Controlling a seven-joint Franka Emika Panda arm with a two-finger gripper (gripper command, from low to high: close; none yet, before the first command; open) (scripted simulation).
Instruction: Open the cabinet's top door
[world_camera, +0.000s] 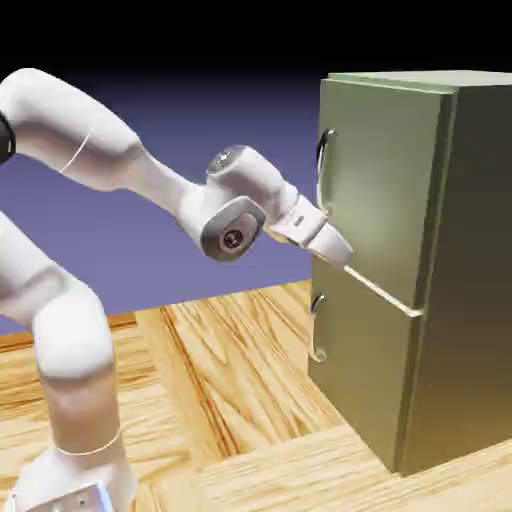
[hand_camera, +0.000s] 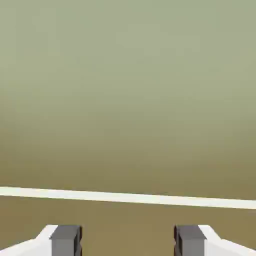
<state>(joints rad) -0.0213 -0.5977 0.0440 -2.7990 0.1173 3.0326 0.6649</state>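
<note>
The fingers of the gripper (hand_camera: 128, 241) stand apart, with nothing between them. Beyond them, the cabinet's (world_camera: 470, 280) olive-green front fills the hand view. The top door (world_camera: 385, 180) is closed, above the pale seam (world_camera: 382, 292); its curved handle (world_camera: 323, 168) sits toward the exterior view's left.

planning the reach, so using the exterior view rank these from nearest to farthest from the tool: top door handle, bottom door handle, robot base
1. top door handle: just beside the tool, upper panel
2. bottom door handle: lower panel, below the tool
3. robot base: far off, the exterior view's bottom left
</note>
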